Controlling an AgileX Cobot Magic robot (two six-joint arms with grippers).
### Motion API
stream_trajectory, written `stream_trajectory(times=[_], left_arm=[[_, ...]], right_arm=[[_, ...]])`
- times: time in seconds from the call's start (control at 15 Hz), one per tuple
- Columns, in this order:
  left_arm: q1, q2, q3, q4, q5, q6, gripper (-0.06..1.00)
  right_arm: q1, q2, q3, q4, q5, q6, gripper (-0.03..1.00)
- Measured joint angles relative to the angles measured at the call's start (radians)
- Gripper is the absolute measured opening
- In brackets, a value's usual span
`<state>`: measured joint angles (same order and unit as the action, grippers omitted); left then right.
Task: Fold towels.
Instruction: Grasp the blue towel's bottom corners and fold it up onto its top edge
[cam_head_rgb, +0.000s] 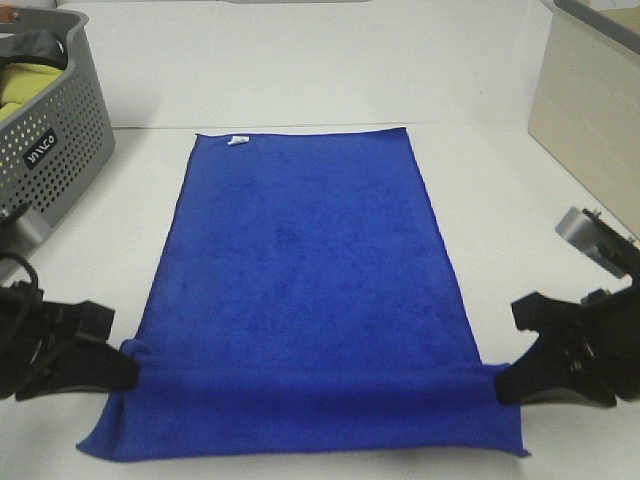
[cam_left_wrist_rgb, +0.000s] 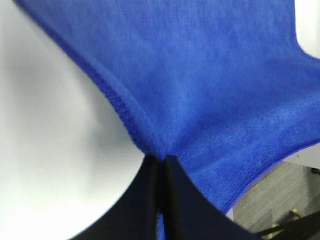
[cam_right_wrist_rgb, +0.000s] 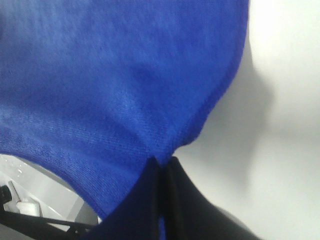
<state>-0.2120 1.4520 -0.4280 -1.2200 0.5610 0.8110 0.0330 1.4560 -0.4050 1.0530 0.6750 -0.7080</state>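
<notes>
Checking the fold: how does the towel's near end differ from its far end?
The near end is pinched on both sides by the left gripper and right gripper and bunched into a ridge; the far end lies flat, ungripped. Only the far end carries the white tag. Both belong to one blue towel.

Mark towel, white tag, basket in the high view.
towel (cam_head_rgb: 300, 290): high view, middle of the cloth.
white tag (cam_head_rgb: 237, 140): high view, centre of the tag.
basket (cam_head_rgb: 82, 128): high view, its perforated side wall.
</notes>
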Motion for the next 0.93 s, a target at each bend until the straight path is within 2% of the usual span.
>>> stream_trajectory(times=[0.2, 0.4, 0.93], left_arm=[[0.0, 0.042, -0.159, 0.029, -0.029, -0.052, 0.01], [0.0, 0.201, -0.367, 0.087, -0.043, -0.103, 0.01], [0.0, 0.502, -0.813, 0.107, -0.139, -0.184, 0.01]], right_arm=[[0.0, 0.05, -0.193, -0.09, 0.027, 0.101, 0.0], [0.0, 0.178, -0.481, -0.222, 0.081, 0.225, 0.0], [0.0, 0.642, -1.223, -0.322, 0.248, 0.331, 0.0]])
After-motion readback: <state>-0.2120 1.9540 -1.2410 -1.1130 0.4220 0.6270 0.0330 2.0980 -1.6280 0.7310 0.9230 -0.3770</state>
